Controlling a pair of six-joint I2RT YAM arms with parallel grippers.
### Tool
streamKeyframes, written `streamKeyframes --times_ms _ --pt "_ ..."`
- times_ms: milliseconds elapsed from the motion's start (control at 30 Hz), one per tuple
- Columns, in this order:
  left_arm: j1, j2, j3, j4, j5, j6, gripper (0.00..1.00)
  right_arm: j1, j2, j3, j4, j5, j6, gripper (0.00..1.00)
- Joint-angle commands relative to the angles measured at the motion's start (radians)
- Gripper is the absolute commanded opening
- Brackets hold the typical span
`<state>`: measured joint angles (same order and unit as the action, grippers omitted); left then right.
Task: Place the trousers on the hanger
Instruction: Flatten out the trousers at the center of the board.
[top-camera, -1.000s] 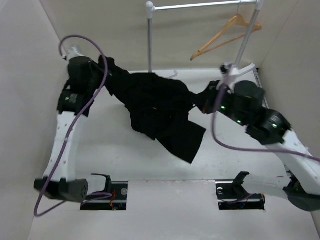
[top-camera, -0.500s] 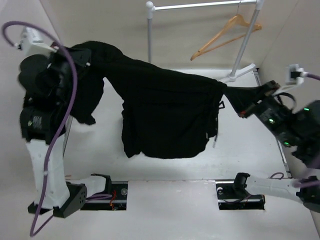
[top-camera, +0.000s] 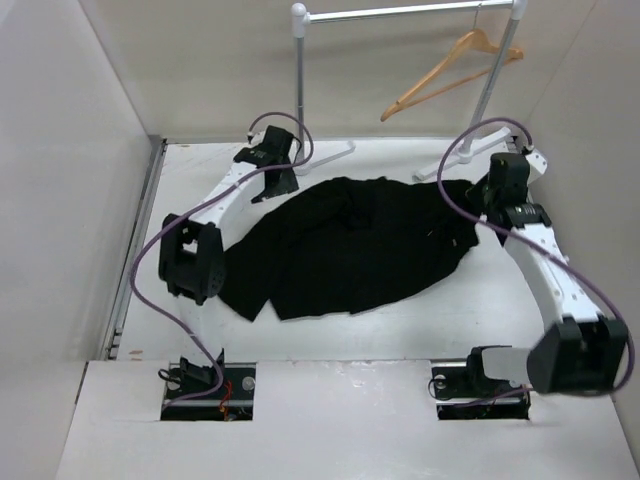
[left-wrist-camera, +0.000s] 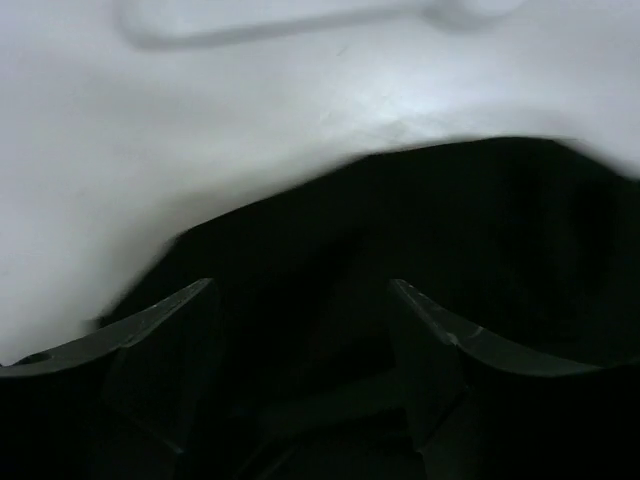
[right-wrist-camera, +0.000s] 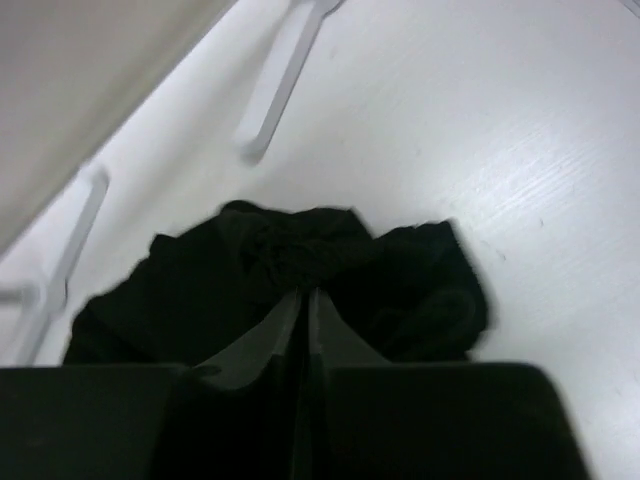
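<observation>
The black trousers (top-camera: 340, 245) lie spread flat across the table, running from the near left to the far right. My left gripper (top-camera: 272, 183) is at their far left edge. In the left wrist view it (left-wrist-camera: 300, 287) is open, its fingers wide apart over the dark cloth (left-wrist-camera: 480, 230). My right gripper (top-camera: 478, 200) is at the trousers' right end. In the right wrist view its fingers (right-wrist-camera: 303, 293) stand almost together, with puckered black cloth (right-wrist-camera: 300, 250) bunched at the tips. The tan wooden hanger (top-camera: 450, 68) hangs on the rail at the back right, away from both grippers.
The grey rail stand has a post (top-camera: 299, 75) behind the trousers and a top rail (top-camera: 400, 12). Its white feet (right-wrist-camera: 282, 80) lie on the table, one near each gripper. Walls close in on the left and right.
The trousers were stretched in the air between both raised arms. Both arms have come down and the trousers now lie on the table. The left gripper has opened.
</observation>
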<state>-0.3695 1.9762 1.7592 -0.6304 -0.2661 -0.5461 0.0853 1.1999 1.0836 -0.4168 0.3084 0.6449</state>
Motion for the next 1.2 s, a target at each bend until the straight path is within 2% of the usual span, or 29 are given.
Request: streamKeyframes --times_ms 0,100,133,200,233,267,333,400,467,533,567,667,767,800,867,933,967,1033,1167 --pt "-0.001 -0.322 -0.091 -0.009 -0.117 0.023 0.67 -0.074 0.148 0.103 0.263 -0.031 0.116 0.16" --pt "-0.016 -0.524 -0.324 -0.038 -0.119 -0.001 0.68 -0.06 0.236 0.193 0.182 -0.078 0.122 0.5" --pt "-0.018 -0.595 -0.404 -0.066 -0.122 -0.024 0.68 -0.034 0.222 0.184 0.161 -0.075 0.116 0.58" --pt "-0.007 -0.732 -0.562 -0.121 -0.108 -0.09 0.7 0.03 0.156 0.11 0.151 -0.074 0.095 0.65" --pt "-0.006 -0.773 -0.611 -0.139 -0.096 -0.116 0.7 0.059 0.124 0.075 0.154 -0.071 0.087 0.65" --pt "0.002 -0.827 -0.672 -0.153 -0.072 -0.142 0.71 0.114 0.069 0.011 0.161 -0.062 0.079 0.6" --pt "0.008 -0.89 -0.769 -0.157 0.006 -0.196 0.73 0.193 0.0 -0.071 0.164 -0.055 0.068 0.43" --pt "0.004 -0.899 -0.84 -0.131 0.094 -0.238 0.73 0.262 -0.054 -0.137 0.144 -0.067 0.067 0.18" --pt "-0.004 -0.902 -0.914 -0.077 0.132 -0.276 0.73 0.323 -0.094 -0.18 0.119 -0.095 0.062 0.12" --pt "0.004 -0.909 -0.977 -0.039 0.146 -0.328 0.71 0.375 -0.121 -0.209 0.078 -0.089 0.055 0.15" --pt "0.007 -0.91 -1.006 -0.008 0.142 -0.347 0.71 0.389 -0.137 -0.223 0.053 -0.071 0.058 0.2" --pt "0.022 -0.857 -1.072 0.122 0.177 -0.376 0.69 0.37 -0.19 -0.27 0.018 -0.003 0.076 0.44" --pt "0.014 -0.749 -1.08 0.228 0.209 -0.385 0.67 0.314 -0.206 -0.274 0.006 -0.005 0.064 0.59" --pt "0.011 -0.717 -1.08 0.262 0.209 -0.385 0.64 0.298 -0.197 -0.275 0.004 0.001 0.061 0.63" --pt "0.014 -0.677 -1.074 0.31 0.206 -0.394 0.5 0.233 -0.166 -0.28 0.0 0.0 0.065 0.66" --pt "0.036 -0.662 -1.06 0.351 0.185 -0.405 0.21 0.186 -0.149 -0.29 0.019 -0.011 0.076 0.67" --pt "0.065 -0.665 -1.043 0.359 0.167 -0.408 0.12 0.173 -0.139 -0.291 0.026 -0.023 0.075 0.68" --pt "0.131 -0.671 -0.996 0.37 0.142 -0.399 0.05 0.156 -0.114 -0.28 0.026 -0.026 0.064 0.69" --pt "0.331 -0.651 -0.848 0.345 0.096 -0.387 0.01 0.103 -0.051 -0.255 0.036 -0.026 0.056 0.69"
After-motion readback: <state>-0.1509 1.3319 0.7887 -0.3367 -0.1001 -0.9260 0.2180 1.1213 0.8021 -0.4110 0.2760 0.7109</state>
